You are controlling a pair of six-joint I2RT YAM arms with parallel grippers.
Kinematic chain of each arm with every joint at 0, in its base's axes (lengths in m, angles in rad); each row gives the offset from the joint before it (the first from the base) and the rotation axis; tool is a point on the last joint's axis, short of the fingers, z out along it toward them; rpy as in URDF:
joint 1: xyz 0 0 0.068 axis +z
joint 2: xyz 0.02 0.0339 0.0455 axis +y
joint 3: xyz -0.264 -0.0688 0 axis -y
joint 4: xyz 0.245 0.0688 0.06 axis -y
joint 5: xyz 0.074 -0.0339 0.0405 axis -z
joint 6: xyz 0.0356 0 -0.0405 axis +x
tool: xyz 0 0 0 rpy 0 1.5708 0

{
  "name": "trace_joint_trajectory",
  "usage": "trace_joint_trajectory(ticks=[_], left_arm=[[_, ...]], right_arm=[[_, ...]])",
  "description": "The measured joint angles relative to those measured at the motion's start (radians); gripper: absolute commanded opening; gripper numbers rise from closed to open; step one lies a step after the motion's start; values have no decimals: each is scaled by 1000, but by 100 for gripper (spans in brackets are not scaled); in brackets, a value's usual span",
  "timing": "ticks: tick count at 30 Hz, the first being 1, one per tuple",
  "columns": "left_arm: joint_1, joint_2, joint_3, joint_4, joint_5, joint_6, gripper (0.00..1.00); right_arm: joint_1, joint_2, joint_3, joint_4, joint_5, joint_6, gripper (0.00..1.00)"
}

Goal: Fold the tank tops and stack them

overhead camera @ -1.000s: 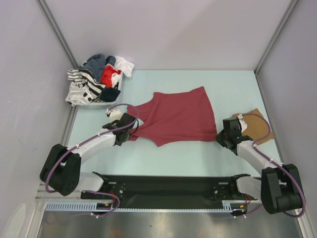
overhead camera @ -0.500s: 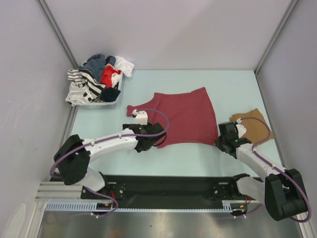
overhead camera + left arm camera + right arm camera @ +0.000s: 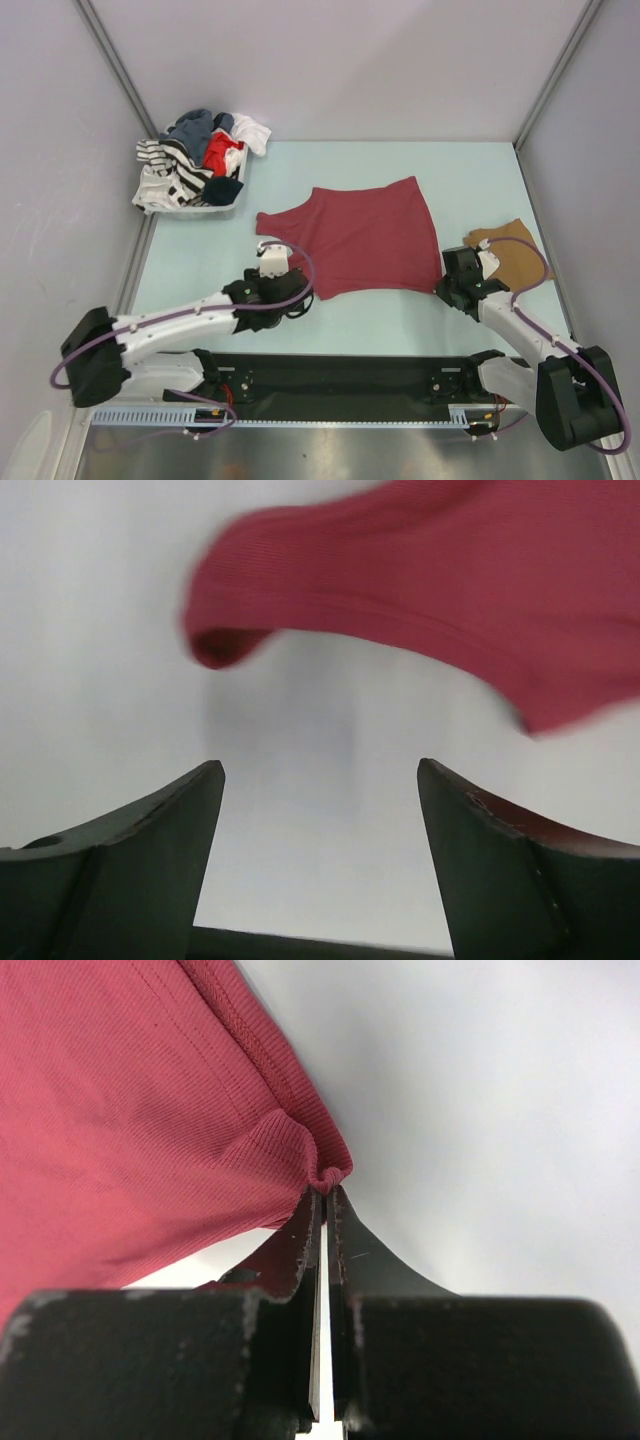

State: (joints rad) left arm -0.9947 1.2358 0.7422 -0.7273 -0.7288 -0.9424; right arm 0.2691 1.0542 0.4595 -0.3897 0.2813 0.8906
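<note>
The dark maroon tank top (image 3: 365,235) lies spread flat mid-table, straps toward the left. My left gripper (image 3: 298,290) hovers open just off its near strap. In the left wrist view its jaws (image 3: 320,780) are wide apart and empty, with the maroon strap (image 3: 420,580) ahead of them. My right gripper (image 3: 442,286) is shut on the top's near right hem corner. The right wrist view shows the fingertips (image 3: 325,1192) pinching a bunched bit of maroon cloth (image 3: 130,1110). A tan-brown tank top (image 3: 518,250) lies folded at the right, behind the right arm.
A white basket (image 3: 222,208) heaped with mixed clothes, striped, red, blue and white, stands at the back left. Grey walls close in the table on the left, the right and the back. A black rail (image 3: 340,375) runs along the near edge.
My left gripper opened and let the near strap go, then moved to the right and drew back toward the near edge. The maroon top now lies flatter. The right gripper kept its hold.
</note>
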Motion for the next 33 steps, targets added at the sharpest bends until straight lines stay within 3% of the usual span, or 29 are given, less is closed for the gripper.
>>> trace_joint_trajectory(ticks=[3, 7, 12, 16, 20, 25, 33], left_arm=[[-81, -109, -45, 148, 97, 39, 85], [-140, -107, -49, 294, 194, 42, 87], [-141, 6, -50, 433, 298, -4, 72], [-141, 72, -58, 515, 324, -60, 68], [-141, 101, -57, 549, 312, -90, 66], [-127, 193, -12, 532, 299, -103, 55], [-75, 283, -8, 531, 311, -104, 54]], right_arm=[[0, 2, -1, 0, -1, 4, 0], [0, -13, -18, 6, -6, 16, 0], [0, -28, -28, 6, -8, 19, 0], [0, -28, -28, 6, -8, 18, 0], [0, -28, -28, 7, -9, 18, 0], [0, -28, -28, 7, -9, 18, 0], [0, -31, -28, 7, -9, 16, 0]])
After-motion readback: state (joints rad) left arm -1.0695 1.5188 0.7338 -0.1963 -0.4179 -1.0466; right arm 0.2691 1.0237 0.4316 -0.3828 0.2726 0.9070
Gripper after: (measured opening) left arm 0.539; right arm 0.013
